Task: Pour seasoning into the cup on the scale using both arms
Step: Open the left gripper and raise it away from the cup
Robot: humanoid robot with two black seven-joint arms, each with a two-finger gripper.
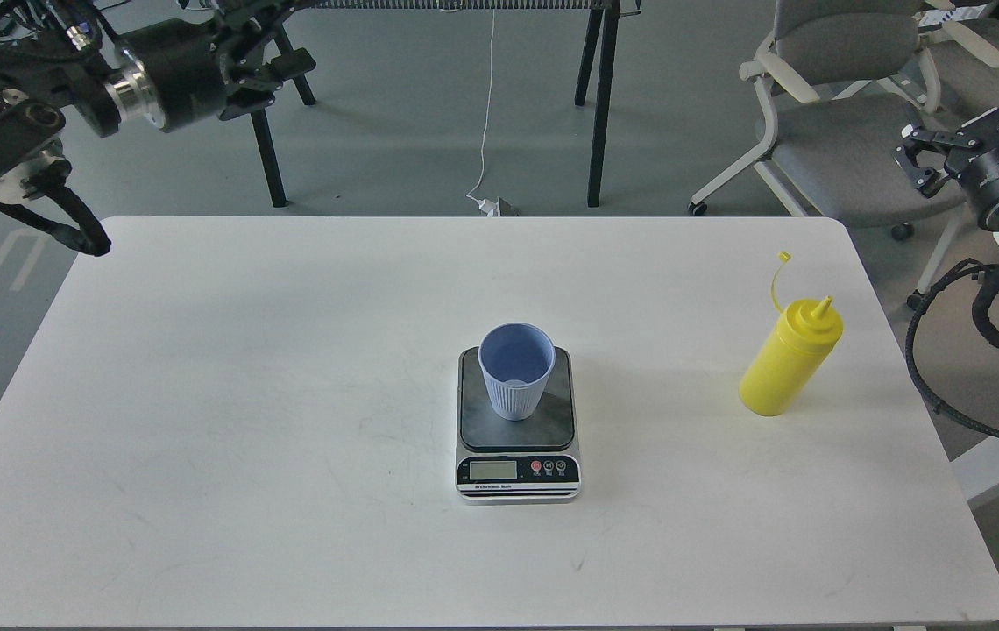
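Observation:
The light blue-grey ribbed cup point(515, 372) stands upright and empty on the dark plate of the scale point(517, 469) at the table's middle. The yellow seasoning bottle point(790, 361) stands upright at the table's right side, its nozzle bare and its small cap hanging on its tether. My left gripper point(276, 39) is raised off the table at the top left, open and empty, far from the cup. My right gripper point(973, 109) hovers past the table's right edge, above and behind the bottle, open and empty.
The white table point(289, 438) carries only the scale, cup and bottle. Grey office chairs point(841, 131) stand behind the right corner. Black legs of a frame point(596, 105) stand on the floor behind the table.

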